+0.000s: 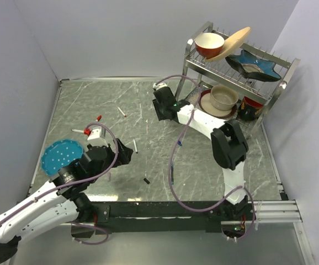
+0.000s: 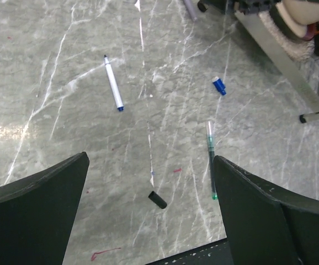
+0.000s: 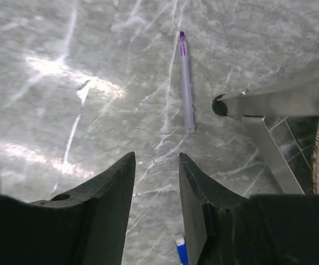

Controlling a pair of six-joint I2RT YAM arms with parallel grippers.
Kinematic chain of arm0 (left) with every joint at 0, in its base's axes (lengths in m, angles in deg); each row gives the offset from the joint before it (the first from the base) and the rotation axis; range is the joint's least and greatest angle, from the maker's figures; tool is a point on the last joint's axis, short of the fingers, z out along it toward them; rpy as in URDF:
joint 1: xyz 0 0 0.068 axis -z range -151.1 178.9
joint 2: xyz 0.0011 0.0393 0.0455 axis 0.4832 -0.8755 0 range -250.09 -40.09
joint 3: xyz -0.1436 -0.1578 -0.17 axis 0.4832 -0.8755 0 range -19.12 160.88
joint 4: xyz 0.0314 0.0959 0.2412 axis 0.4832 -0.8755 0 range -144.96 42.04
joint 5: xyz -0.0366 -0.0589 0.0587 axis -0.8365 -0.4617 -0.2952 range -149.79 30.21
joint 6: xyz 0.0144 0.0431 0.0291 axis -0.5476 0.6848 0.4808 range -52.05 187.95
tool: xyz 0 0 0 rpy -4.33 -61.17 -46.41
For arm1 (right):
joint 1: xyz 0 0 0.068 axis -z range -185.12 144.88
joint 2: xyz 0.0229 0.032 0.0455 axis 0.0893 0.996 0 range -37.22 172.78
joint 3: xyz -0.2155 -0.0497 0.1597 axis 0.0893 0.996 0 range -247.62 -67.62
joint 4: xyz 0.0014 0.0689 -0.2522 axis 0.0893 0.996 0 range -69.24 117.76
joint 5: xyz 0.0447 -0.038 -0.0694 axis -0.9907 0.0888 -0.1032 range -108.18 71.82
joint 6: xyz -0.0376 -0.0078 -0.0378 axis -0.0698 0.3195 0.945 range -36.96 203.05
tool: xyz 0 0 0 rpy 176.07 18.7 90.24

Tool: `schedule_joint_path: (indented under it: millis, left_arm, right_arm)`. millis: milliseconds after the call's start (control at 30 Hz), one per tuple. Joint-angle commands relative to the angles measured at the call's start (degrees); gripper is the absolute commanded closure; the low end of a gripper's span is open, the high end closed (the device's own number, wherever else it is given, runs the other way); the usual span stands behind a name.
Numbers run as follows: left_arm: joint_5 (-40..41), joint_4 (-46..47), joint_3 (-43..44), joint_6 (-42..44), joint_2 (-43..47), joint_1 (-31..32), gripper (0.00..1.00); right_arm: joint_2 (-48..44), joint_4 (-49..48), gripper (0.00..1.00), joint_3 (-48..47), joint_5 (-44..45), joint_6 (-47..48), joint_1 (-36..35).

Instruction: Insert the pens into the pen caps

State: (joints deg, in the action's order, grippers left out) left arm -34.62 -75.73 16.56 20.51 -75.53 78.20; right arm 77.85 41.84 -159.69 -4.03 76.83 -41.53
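Your right claw [image 3: 155, 165] hangs narrowly apart and empty over the tabletop [image 3: 65, 44]; the purple-tipped pen [image 3: 186, 83] lies ahead, its end near the rack foot [image 3: 220, 105]. Descend off-centre and a finger could roll it against that foot. Meanwhile your left claw [image 2: 151, 165] gapes wide.

On the surface [image 1: 143, 94], a rack [image 1: 288, 76] stands at the far right and a plate [image 1: 54, 160] lies at the near left, with pens [image 1: 135, 146] scattered between them, left of the middle, and a cap [image 1: 147, 180] lying nearer than those pens.
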Motion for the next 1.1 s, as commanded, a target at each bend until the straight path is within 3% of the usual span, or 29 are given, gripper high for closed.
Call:
schedule_joint_path:
  millis: [0,333,1067]
  left_arm:
    - [0.23,-1.06,2.46,0.24,-0.51,-0.08,0.01]
    - [-0.21,-1.15,1.93,-0.02,4.41,0.01,0.01]
    - [0.5,-1.68,1.67,-1.69,7.14,0.01,0.01]
  right_arm:
    - [5.24,3.26,0.55,-8.02,2.71,2.61,0.54]
    - [16.85,8.62,0.54,-21.3,4.03,4.81,2.12]
    - [22.13,10.64,0.54,-23.68,2.02,5.69,4.59]
